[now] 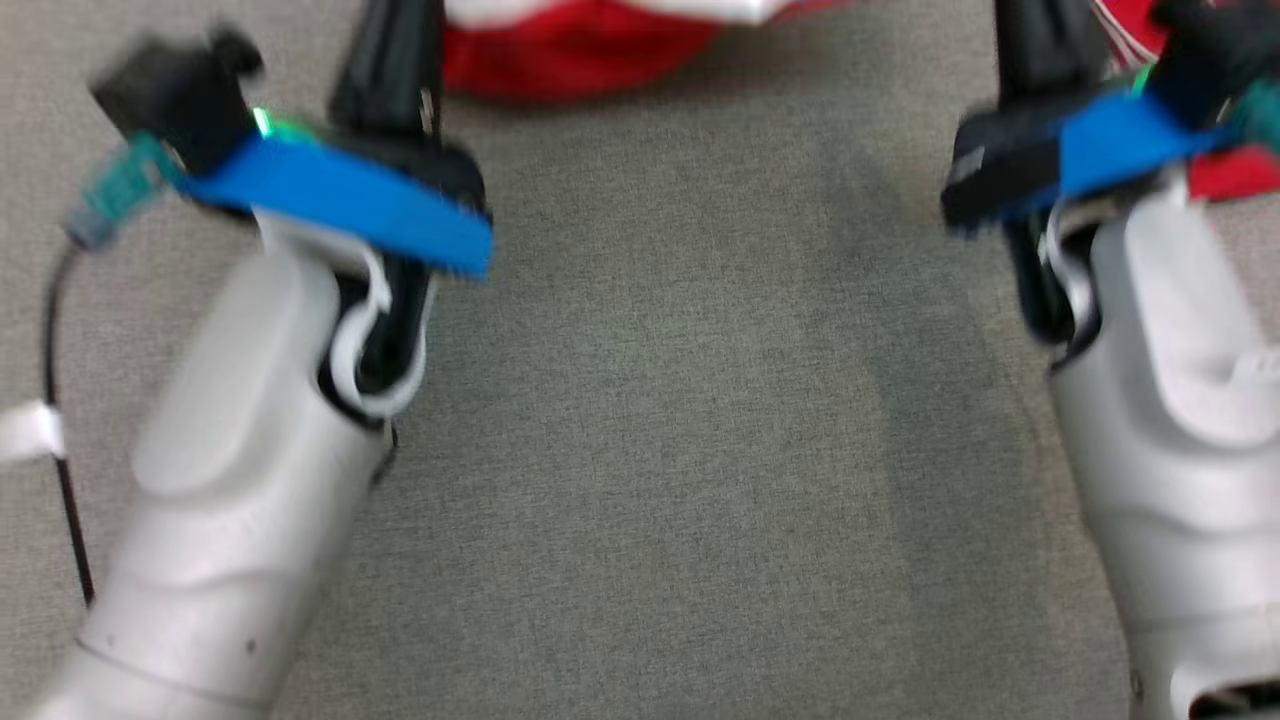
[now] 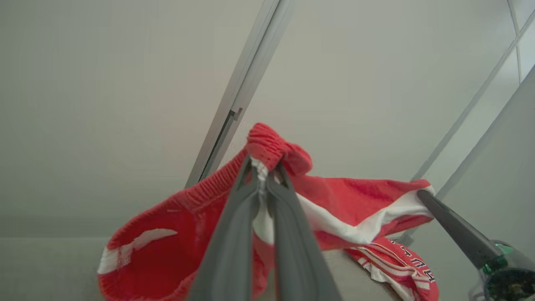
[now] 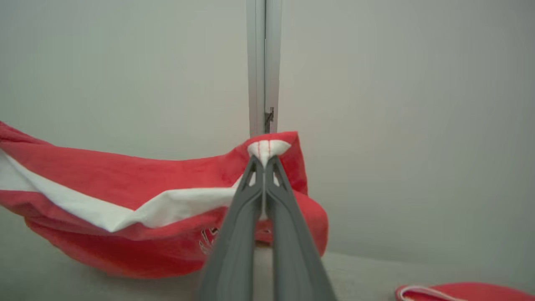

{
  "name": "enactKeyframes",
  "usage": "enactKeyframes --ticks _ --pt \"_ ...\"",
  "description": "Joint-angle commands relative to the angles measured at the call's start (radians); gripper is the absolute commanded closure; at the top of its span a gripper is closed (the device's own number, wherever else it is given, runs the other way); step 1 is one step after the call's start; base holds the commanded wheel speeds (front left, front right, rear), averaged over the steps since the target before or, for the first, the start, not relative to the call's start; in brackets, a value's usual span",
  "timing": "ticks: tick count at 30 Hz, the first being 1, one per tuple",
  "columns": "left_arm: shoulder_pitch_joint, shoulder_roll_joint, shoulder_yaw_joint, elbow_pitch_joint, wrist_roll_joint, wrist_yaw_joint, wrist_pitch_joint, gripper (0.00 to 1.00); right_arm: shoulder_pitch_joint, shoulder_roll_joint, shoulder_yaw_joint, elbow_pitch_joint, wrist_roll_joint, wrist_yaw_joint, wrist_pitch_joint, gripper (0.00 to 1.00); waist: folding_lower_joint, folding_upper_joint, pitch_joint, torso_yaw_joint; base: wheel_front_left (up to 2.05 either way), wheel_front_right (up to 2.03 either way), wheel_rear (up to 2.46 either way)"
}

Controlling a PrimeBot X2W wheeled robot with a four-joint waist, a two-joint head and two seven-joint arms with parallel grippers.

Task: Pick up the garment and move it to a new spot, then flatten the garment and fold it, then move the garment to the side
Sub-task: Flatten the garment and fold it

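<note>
Grey carpet (image 1: 680, 450), pale wall (image 3: 125, 62) with a metal strip (image 3: 264, 62), separate red cloth (image 3: 464, 291)

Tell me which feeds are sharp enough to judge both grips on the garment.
Head view: motion-blurred on the arms and garment, garment cropped at the top edge. Left wrist view: sharp, left gripper shut on a bunched red hem. Right wrist view: sharp, evenly lit, right gripper shut on a white-trimmed corner.
</note>
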Motion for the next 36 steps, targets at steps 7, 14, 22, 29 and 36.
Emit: enactKeyframes --ticks 7,14,22,29,36 --pt "0.324 0.010 -0.054 -0.061 0.015 -0.005 -0.007 1.00 0.382 -0.056 -0.026 -0.099 0.033 0.000 0.011 1.00 -0.0001 -0.0002 -0.106 0.014 0.00 0.00 0.00" --pt "0.561 0.063 -0.117 -0.093 0.031 -0.005 -0.007 1.00 0.716 -0.037 -0.047 -0.355 -0.008 0.000 0.201 1.00 -0.0001 -0.0002 -0.219 0.028 0.00 0.00 0.00" --pt "0.722 0.166 -0.183 -0.122 -0.068 0.019 0.159 1.00 1.005 -0.026 -0.071 -0.687 0.011 0.000 0.519 1.00 -0.0001 -0.0002 -0.305 0.016 0.00 0.00 0.00" --pt "0.850 0.240 -0.183 -0.285 -0.132 0.088 0.266 1.00 1.155 -0.071 -0.055 -0.895 0.095 0.000 0.749 1.00 -0.0001 -0.0002 -0.321 0.015 0.00 0.00 0.00" --pt "0.941 0.311 -0.190 -0.493 -0.180 0.151 0.363 1.00 1.253 -0.115 -0.126 -1.085 0.152 0.000 0.949 1.00 -0.0001 -0.0002 -0.320 0.023 0.00 0.00 0.00"
